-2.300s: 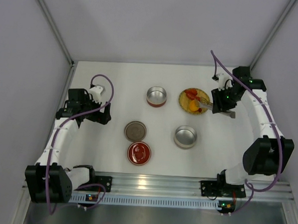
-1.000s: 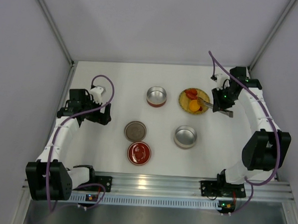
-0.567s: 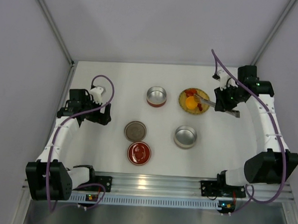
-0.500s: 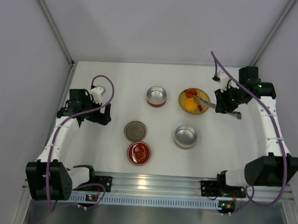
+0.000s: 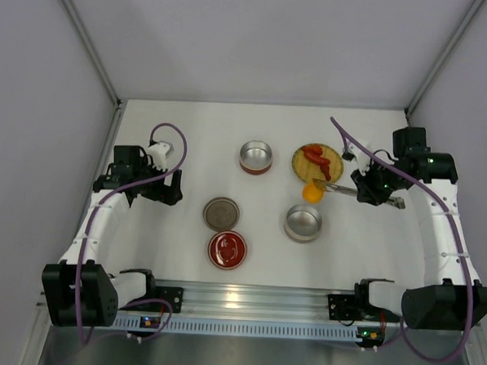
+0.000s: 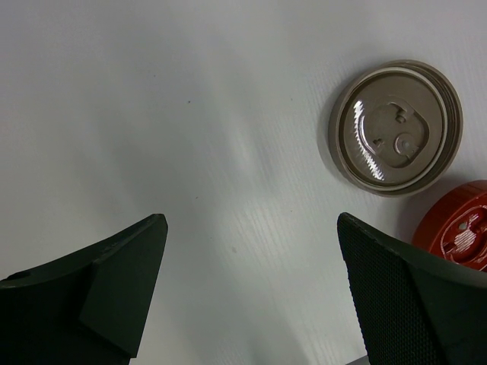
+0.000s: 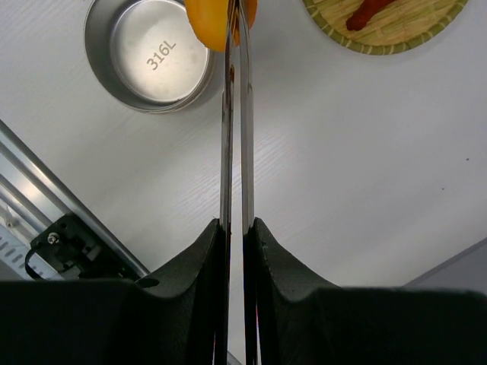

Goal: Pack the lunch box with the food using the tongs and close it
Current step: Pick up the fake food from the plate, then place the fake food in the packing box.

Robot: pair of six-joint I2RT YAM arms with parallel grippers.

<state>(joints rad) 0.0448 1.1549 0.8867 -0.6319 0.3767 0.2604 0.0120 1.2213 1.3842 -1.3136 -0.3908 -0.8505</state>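
The slim silver metal tongs are seen clenched between the fingers of the right gripper, whose jaws are pressed tight against the two thin arms so that these lie almost together. At the tongs' far tips a round orange-yellow piece of food is pinched. In the overhead view this piece is found just off the near rim of the round woven bamboo plate, between that plate and the plain steel bowl; from the right wrist it is seen over the far rim of that bowl. The tongs are held roughly level, pointing leftward from the right gripper. Small red pieces are left lying on the plate. A second steel bowl with a red band is placed to the left of the plate, apart from it. Nearer the arms, a grey-brown round lid and a red round lid are laid close together on the white table. The left gripper is held well to the left of the lids with its jaws spread wide and nothing between them; in its own view the fingers are seen far apart above bare table, with the grey-brown lid beyond them.
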